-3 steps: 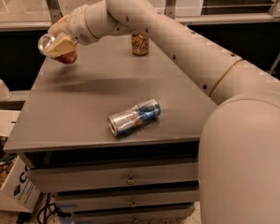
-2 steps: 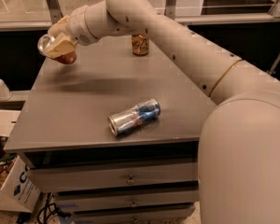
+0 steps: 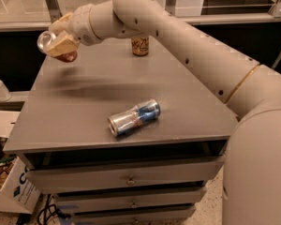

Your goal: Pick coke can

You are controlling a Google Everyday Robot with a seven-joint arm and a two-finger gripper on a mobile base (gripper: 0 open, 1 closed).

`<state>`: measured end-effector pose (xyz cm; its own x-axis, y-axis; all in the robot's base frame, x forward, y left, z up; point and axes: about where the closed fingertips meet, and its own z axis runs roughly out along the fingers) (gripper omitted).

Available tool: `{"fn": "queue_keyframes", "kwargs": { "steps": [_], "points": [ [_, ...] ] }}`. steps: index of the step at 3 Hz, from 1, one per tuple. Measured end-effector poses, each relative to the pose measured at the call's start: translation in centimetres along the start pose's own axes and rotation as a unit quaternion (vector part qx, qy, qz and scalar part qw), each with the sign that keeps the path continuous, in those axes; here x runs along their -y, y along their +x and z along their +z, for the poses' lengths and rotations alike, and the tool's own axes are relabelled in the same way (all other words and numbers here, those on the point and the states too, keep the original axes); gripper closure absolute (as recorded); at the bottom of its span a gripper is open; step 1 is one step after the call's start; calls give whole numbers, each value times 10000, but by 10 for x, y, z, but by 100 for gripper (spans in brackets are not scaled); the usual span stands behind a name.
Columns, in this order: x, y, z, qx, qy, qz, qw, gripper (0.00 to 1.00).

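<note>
My gripper is at the far left corner of the grey table, held above its surface. Its cream fingers are closed around the coke can. The can is tilted, with a red-orange side showing below the fingers and a silver end pointing left. Most of the can is hidden by the fingers. My arm reaches across the table from the right.
A silver-and-blue can lies on its side near the table's front edge. A brown-gold can stands upright at the back edge. Drawers sit under the tabletop. A cardboard box is on the floor at left.
</note>
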<state>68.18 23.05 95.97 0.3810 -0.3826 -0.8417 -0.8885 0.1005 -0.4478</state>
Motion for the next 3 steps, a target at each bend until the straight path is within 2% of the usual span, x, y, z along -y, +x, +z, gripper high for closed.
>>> {"fn": "queue_keyframes", "kwargs": {
  "steps": [1, 2, 3],
  "points": [
    [-6, -2, -20, 178, 198, 163, 9995, 100],
    [-8, -1, -42, 470, 418, 395, 9972, 100],
    [-8, -1, -42, 470, 417, 395, 9972, 100]
  ]
}}
